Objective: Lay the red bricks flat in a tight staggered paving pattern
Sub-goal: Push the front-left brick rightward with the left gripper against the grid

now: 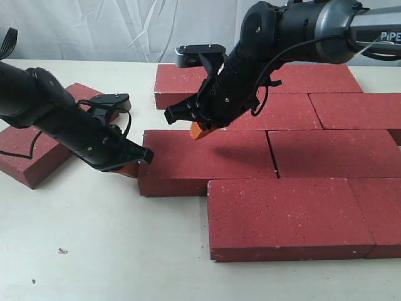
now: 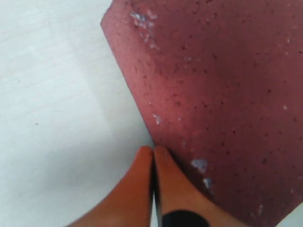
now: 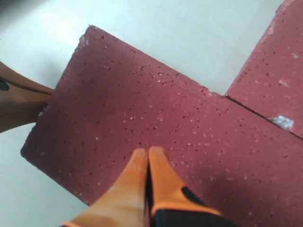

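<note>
Several red bricks lie flat in staggered rows on the right of the table. The leftmost brick of the third row [image 1: 207, 160] sticks out to the left. My left gripper [image 1: 133, 168] is shut, and its orange fingertips [image 2: 152, 152] press against that brick's left end [image 2: 213, 94]. My right gripper [image 1: 202, 130] is also shut and empty. Its tips [image 3: 148, 153] are over the same brick's top [image 3: 142, 104], near the far edge; I cannot tell whether they touch. One loose red brick [image 1: 34, 153] lies apart at the far left, under the left arm.
Another laid brick [image 3: 274, 80] sits beside the one under my right gripper. A large front-row brick [image 1: 282, 216] lies close to the camera. The left gripper's orange finger [image 3: 19, 106] shows in the right wrist view. The white table [image 1: 100, 251] is bare at front left.
</note>
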